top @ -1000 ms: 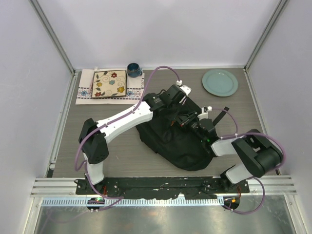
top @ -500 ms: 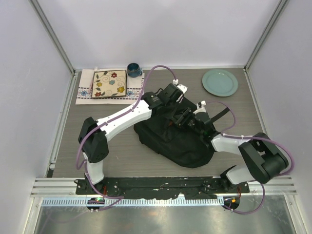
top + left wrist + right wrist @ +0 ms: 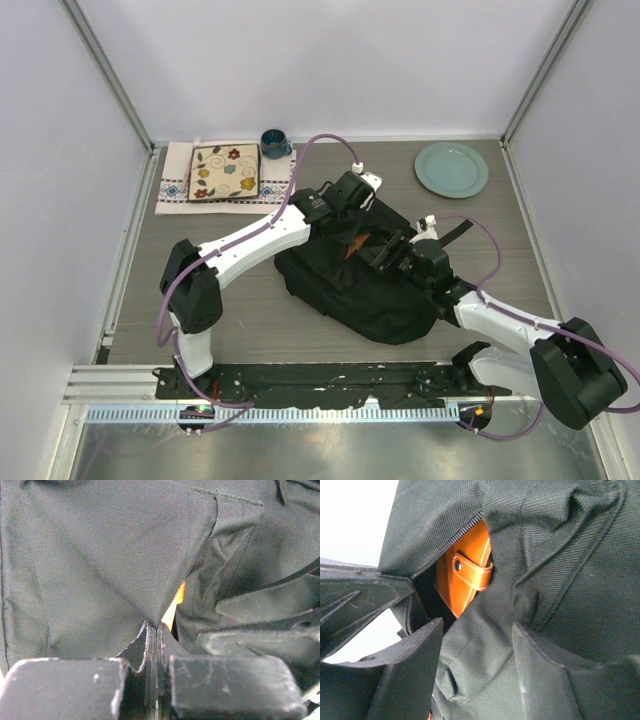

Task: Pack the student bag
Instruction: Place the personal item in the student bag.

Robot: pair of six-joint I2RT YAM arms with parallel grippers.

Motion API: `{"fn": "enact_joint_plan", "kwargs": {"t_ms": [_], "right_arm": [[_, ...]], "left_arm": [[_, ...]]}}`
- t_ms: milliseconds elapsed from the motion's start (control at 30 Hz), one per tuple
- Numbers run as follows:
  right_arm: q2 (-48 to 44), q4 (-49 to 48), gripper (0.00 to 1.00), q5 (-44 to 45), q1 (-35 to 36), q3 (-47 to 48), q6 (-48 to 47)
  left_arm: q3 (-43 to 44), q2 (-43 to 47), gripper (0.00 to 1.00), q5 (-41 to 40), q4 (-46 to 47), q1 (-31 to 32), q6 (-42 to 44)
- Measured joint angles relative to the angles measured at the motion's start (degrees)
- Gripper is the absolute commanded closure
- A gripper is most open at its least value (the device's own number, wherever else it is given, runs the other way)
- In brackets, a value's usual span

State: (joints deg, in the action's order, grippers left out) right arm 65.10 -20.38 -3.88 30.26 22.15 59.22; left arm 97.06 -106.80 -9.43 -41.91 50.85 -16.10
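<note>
The bag lies mid-surface, rounded end to the near right. The left hand is closed at the far side. It seems to pinch the fabric edge beside the zip and hold the opening up, though the wrist view is too close to be sure.

The right hand has its jaws apart and grips nothing. They straddle a fold of bag fabric just below the opening. An orange case sits in that opening, tilted, its strap end showing, only partly inside by my reading.

To do this step well:
- The left hand should keep its pinch and its height, so the mouth stays wide.
- The right hand should clear the fold before it moves, so neither finger drags fabric along.
- It should then nudge the case on its flat face, along the zip line, deeper in.

The main risk is the case's corner catching the zip teeth.
</note>
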Motion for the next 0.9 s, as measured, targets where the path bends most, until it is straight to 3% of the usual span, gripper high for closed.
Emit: {"fn": "enact_joint_plan", "kwargs": {"t_ms": [67, 100, 200, 633, 900], "right_arm": [[-1.3, 1.0, 0.61, 0.4, 0.0, -0.6, 0.0], [-1.5, 1.4, 0.72, 0.4, 0.0, -0.7, -0.2], [-1.1, 2.0, 0.87, 0.7, 0.0, -0.9, 0.0], [12.8, -5.0, 0.95, -0.4, 0.0, 6.3, 0.5], [18.1, -9.1, 0.88, -1.4, 0.0, 8.2, 1.2]], "left_arm": [[0.0, 0.0, 1.00, 0.1, 0.0, 0.0, 0.0], [0.0, 0.0, 1.00, 0.1, 0.0, 0.0, 0.0], [0.0, 0.0, 1.00, 0.3, 0.0, 0.0, 0.0], [-1.4, 0.0, 1.00, 1.2, 1.0, -0.2, -0.3], [-1.6, 0.0, 1.00, 2.0, 1.3, -0.3, -0.3]]}}
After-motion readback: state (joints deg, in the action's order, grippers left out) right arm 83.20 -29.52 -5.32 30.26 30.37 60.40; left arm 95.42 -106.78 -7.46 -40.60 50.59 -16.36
